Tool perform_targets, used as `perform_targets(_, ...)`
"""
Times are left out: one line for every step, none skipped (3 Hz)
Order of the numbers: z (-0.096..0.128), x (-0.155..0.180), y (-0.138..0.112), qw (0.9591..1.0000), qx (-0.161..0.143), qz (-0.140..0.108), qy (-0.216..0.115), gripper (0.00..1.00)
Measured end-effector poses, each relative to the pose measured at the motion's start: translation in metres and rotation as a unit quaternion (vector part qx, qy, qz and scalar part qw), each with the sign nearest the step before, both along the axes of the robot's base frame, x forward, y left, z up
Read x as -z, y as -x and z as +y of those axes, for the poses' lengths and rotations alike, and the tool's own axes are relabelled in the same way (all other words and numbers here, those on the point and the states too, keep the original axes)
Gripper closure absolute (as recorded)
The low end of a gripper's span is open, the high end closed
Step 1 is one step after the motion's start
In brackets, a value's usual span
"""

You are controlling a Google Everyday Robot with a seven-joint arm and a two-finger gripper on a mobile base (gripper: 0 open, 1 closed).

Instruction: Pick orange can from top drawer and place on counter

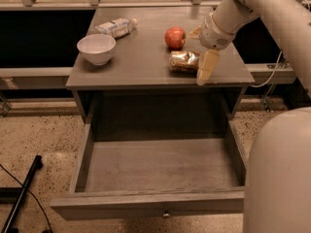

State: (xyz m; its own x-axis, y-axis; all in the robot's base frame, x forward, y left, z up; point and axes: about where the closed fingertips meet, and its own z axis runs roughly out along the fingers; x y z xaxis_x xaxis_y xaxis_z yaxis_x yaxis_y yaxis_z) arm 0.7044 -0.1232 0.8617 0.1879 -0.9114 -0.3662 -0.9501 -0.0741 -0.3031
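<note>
Nearest to us on the right, we see the robot's pale rounded body [282, 178] filling the lower corner. Its arm [252, 4] reaches down from the far right over the bench. The bench [146, 57] is the flat grey top of the cabinet, as wide as the drawer below it. The top drawer [160, 164] stands pulled out toward us, its grey floor in plain sight and its flat front panel nearest.

On the left of the bench sits a white bowl [96, 48], upright. Behind it at the far edge lies a clear plastic bottle [115, 27] on its side. The orange can [183, 61] lies on its side on the right part of the bench, close to the near edge, not in the drawer. The red apple [175, 37] stands just behind the can, apart from it.

The claw [201, 50] hangs over the bench's right end, just right of the can and the apple. Its two fingers are spread wide and grip nothing. The near finger [206, 67] points down right beside the can's right end; we cannot tell whether it touches. A small round knob [166, 213] sits at the middle of the drawer front.
</note>
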Motion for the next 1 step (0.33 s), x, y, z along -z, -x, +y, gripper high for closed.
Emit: perform_targets(0.0,0.0,0.0,1.0,0.0,0.0,0.0,0.0)
